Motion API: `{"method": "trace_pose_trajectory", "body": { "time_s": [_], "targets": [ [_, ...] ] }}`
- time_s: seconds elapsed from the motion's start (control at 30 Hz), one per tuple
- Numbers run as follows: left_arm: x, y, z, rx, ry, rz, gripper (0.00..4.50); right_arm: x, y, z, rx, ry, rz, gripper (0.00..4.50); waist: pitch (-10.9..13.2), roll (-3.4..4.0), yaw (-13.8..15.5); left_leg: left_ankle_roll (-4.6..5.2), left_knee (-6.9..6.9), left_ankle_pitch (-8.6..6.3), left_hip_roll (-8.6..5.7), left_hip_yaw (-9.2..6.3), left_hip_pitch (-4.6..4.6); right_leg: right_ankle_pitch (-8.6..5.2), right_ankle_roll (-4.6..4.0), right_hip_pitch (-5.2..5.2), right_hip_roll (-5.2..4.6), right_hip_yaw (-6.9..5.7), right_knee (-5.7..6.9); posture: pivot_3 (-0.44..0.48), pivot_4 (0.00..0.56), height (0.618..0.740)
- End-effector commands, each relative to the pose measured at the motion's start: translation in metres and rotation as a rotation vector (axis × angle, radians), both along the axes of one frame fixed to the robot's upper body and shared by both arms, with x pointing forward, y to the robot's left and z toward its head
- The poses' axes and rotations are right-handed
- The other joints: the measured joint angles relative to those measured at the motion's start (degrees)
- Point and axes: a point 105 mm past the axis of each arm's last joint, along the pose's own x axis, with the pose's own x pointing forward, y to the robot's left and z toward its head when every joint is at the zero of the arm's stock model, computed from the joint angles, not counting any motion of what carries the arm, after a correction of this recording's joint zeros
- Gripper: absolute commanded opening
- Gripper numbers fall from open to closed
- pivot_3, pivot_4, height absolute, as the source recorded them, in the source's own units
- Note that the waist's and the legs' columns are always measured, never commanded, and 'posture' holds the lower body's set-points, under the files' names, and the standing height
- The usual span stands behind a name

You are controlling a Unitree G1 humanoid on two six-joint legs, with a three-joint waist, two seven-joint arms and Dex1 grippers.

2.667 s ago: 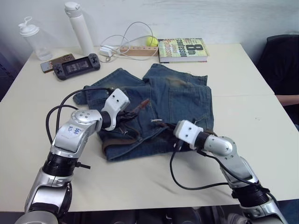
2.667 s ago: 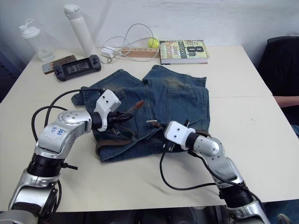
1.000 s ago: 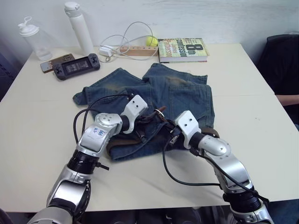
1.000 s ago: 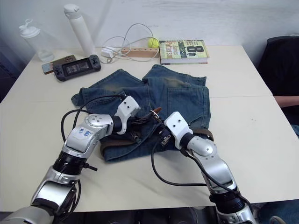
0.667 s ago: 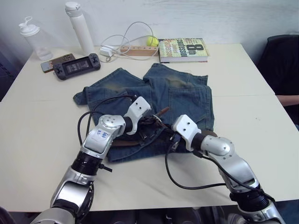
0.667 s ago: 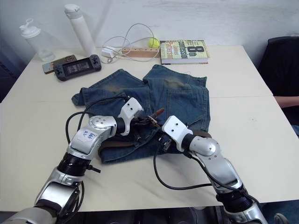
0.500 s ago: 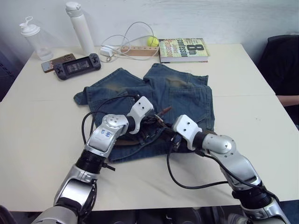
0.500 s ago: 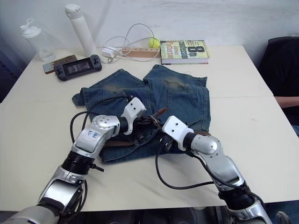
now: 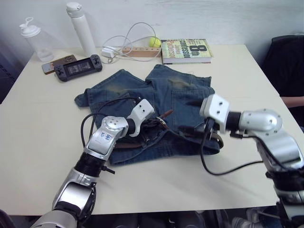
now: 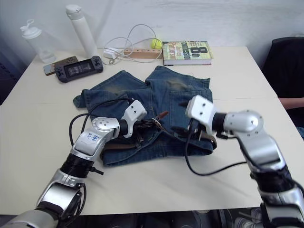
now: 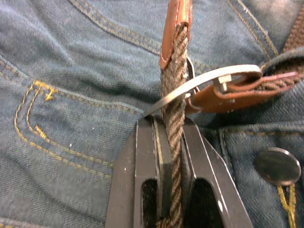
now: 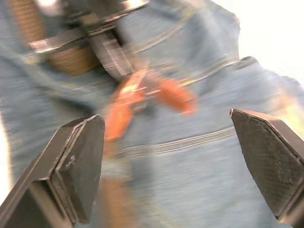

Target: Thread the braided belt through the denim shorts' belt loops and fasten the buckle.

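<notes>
The denim shorts [image 9: 187,92] lie flat mid-table, waistband toward me. The braided belt [image 9: 127,144] runs along that waistband. My left gripper [image 11: 168,126] is shut on the brown strap just behind its tan tip [image 11: 175,28]. The strap passes through the silver buckle [image 11: 209,78]. From above, the left gripper [image 9: 153,121] sits at the waistband's middle. My right gripper [image 9: 186,116] hangs open to the right of the buckle, over the shorts, with nothing between its fingers [image 12: 78,164]. The belt loops are hidden by the arms and belt.
Along the far edge stand a white bottle [image 9: 79,27], a clear bottle [image 9: 35,40], a game console [image 9: 77,68], a white cable [image 9: 127,42], a tennis ball [image 9: 154,42] and a book [image 9: 185,50]. A person's arm [image 9: 294,100] shows at the right edge.
My right gripper has opened wide and drawn back to the right, away from the buckle. The left gripper keeps its hold on the strap in the same place.
</notes>
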Motion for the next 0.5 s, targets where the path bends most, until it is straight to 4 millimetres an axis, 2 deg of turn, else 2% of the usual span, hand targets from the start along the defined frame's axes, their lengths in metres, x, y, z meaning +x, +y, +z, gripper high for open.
{"method": "trace_pose_trajectory", "body": {
  "time_s": [0.03,0.13,0.23,0.27,0.33,0.5],
  "targets": [
    [-0.007,-0.015,0.014,-0.014,-0.068,-0.08,0.0,0.018,0.0,0.004,-0.075,-0.083,0.028,4.48,0.0,0.0,-0.01,0.0,-0.02,0.0,0.01,0.0,0.0,0.0,0.0,0.0,0.0,-0.01,0.01,0.0,0.15,0.735],
    [-0.008,-0.015,0.015,-0.013,-0.089,-0.093,0.0,0.029,0.001,-0.011,-0.175,-0.118,0.08,4.48,0.0,0.0,0.07,0.01,-0.01,0.0,0.0,0.0,-0.02,0.0,0.0,0.01,-0.01,-0.03,0.0,0.0,0.15,0.735],
    [-0.007,-0.012,0.017,-0.012,-0.097,-0.089,0.0,0.031,0.007,-0.017,-0.204,-0.129,0.133,4.48,0.0,0.0,0.05,0.01,-0.01,-0.01,0.0,0.0,-0.05,0.0,0.0,0.0,-0.02,-0.06,-0.01,0.0,0.15,0.735],
    [-0.007,-0.012,0.018,-0.006,-0.105,-0.093,0.0,0.031,0.011,-0.018,-0.19,-0.128,0.152,4.1,0.0,0.0,0.0,0.01,-0.01,-0.01,0.0,0.01,-0.05,0.0,0.0,0.0,-0.02,-0.06,-0.01,0.0,0.15,0.735],
    [-0.007,-0.013,0.018,0.003,-0.115,-0.102,0.0,0.032,0.016,-0.018,-0.173,-0.132,0.173,3.78,0.0,0.0,-0.06,0.01,0.01,0.0,0.01,0.0,-0.05,0.0,0.0,0.0,-0.01,-0.06,0.01,0.0,0.15,0.735],
    [-0.008,-0.012,0.016,0.015,-0.119,-0.108,0.0,0.029,0.021,-0.016,-0.147,-0.145,0.227,1.5,0.0,0.0,-0.08,0.0,0.06,0.0,0.03,0.0,-0.04,0.0,0.0,0.0,0.0,-0.08,0.01,0.0,0.15,0.735]
  ]
}}
